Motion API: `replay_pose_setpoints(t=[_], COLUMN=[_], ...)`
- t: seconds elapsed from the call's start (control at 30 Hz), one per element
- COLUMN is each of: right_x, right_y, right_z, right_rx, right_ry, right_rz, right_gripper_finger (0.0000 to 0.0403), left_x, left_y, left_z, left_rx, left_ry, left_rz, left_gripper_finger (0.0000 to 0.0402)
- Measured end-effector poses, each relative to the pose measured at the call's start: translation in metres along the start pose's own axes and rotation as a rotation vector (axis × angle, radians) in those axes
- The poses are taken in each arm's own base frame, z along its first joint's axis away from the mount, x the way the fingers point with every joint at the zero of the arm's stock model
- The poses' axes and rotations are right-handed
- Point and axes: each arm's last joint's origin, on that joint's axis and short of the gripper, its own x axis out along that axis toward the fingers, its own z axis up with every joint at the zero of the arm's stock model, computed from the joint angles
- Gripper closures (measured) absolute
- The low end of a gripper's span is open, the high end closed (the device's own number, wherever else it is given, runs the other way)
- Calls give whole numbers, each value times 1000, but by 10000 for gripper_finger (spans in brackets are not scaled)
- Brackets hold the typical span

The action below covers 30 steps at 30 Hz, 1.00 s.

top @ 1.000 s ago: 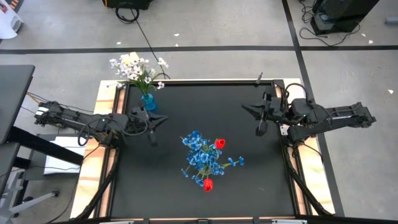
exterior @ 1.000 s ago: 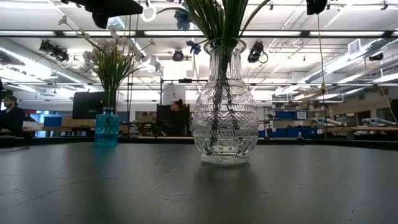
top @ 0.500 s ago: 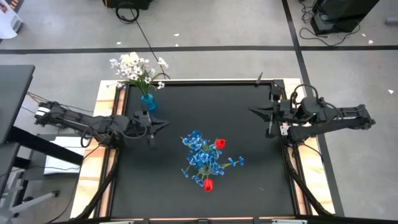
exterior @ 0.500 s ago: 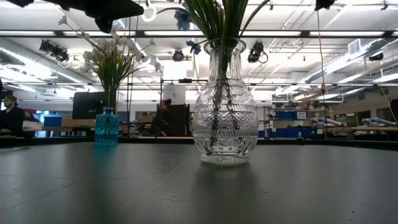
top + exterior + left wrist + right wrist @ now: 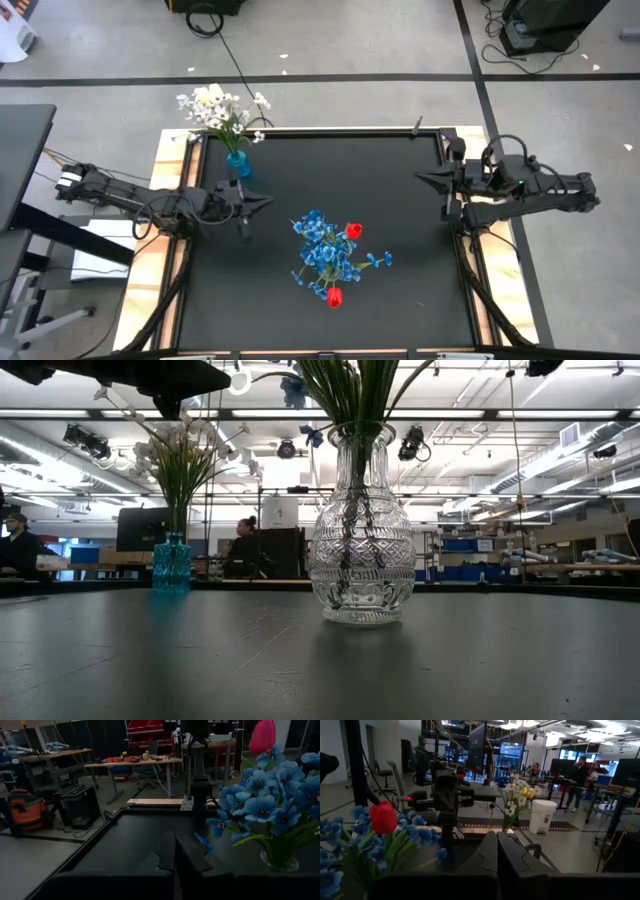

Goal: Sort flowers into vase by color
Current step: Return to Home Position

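Observation:
A clear glass vase [image 5: 360,550] stands mid-table on its base and holds blue clustered flowers [image 5: 325,250] and two red tulips [image 5: 352,231]. A small blue vase [image 5: 237,163] near the far left corner holds white blossoms with some yellow [image 5: 215,110]. My left gripper [image 5: 266,197] hovers shut and level between the two vases, pointing toward the table's right. My right gripper [image 5: 420,178] hovers shut at the table's right edge, pointing left. In the left wrist view the shut fingers [image 5: 175,855] face the blue flowers [image 5: 265,800]. The right wrist fingers [image 5: 496,850] are shut too.
The black mat has a wooden rim [image 5: 172,260] on its left and right sides. Bare mat [image 5: 380,170] lies between the clear vase and the far edge. Beyond the table are workbenches and people [image 5: 240,545] in the room.
My right gripper has drawn back toward the table's right edge, staying shut and level. My left gripper has sunk a little, still shut. The vases and flowers have not moved.

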Motion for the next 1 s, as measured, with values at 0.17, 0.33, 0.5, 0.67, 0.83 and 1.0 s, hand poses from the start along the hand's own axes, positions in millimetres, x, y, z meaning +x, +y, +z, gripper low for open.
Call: replay_pose_setpoints(t=[0.17,0.33,0.5,0.67,0.83,1.0], right_x=[-13,-26,-32,-29,-22,-18], right_y=[-2,-4,-2,2,8,10], right_z=[1,-5,-30,-59,-79,-91], right_rx=[7,16,79,150,213,266], right_ry=[-19,-38,-31,-87,-143,-114], right_rz=[23,70,72,80,146,153], right_gripper_finger=[399,399,399,399,399,399], left_x=[2,9,17,22,23,17], left_y=[-1,-1,-4,-7,-8,-4], left_z=[-3,-10,-14,-19,-19,-13], left_rx=[4,-28,-32,-30,-18,15], left_ry=[17,58,71,93,78,55], left_rz=[-1,14,20,20,20,19], left_gripper_finger=[385,396,398,398,399,399])
